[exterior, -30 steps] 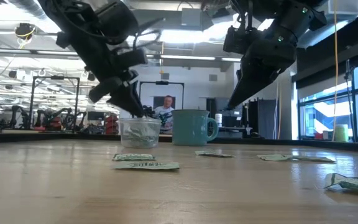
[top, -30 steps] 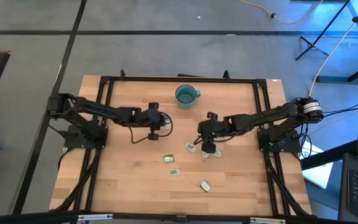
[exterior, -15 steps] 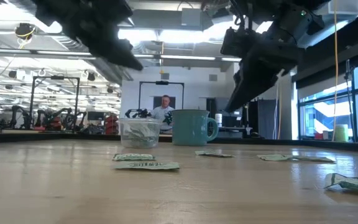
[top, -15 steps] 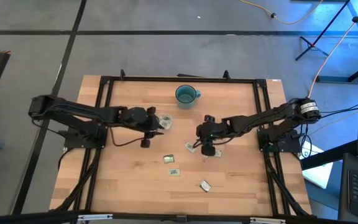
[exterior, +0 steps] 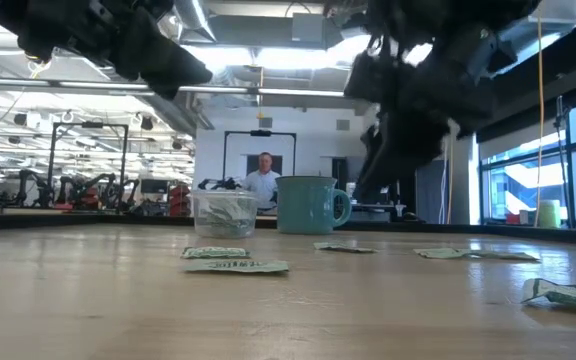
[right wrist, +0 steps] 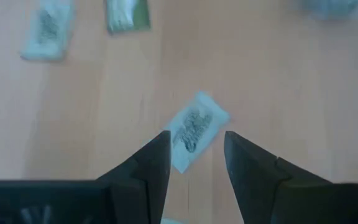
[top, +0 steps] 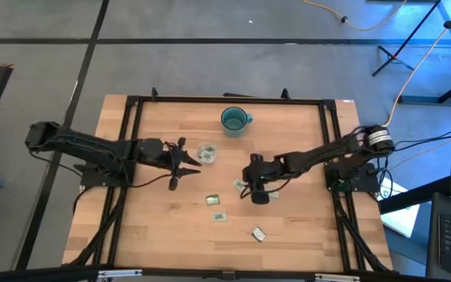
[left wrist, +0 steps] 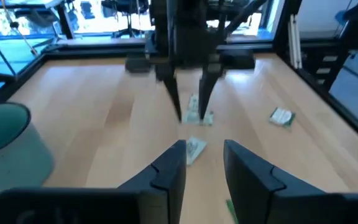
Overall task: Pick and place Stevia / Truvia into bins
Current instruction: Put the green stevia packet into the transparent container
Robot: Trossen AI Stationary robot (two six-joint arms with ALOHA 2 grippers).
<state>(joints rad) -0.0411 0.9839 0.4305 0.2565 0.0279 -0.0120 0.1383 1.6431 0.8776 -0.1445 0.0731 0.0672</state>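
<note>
The right end effector [right wrist: 194, 163] hangs open and empty straight over one packet [right wrist: 194, 129] near the table's centre. The packet's long axis runs slantwise across the gap between the fingers, apparently not yet touched. Farther off, the left end effector [top: 185, 159] waits open and empty just beside the bin [top: 207, 153], towards the table's far edge.

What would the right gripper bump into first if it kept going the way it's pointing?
Probably a sweetener packet. The right gripper points down at the table, its open fingers either side of that packet, with nothing between. How far above it hangs is unclear.
</note>
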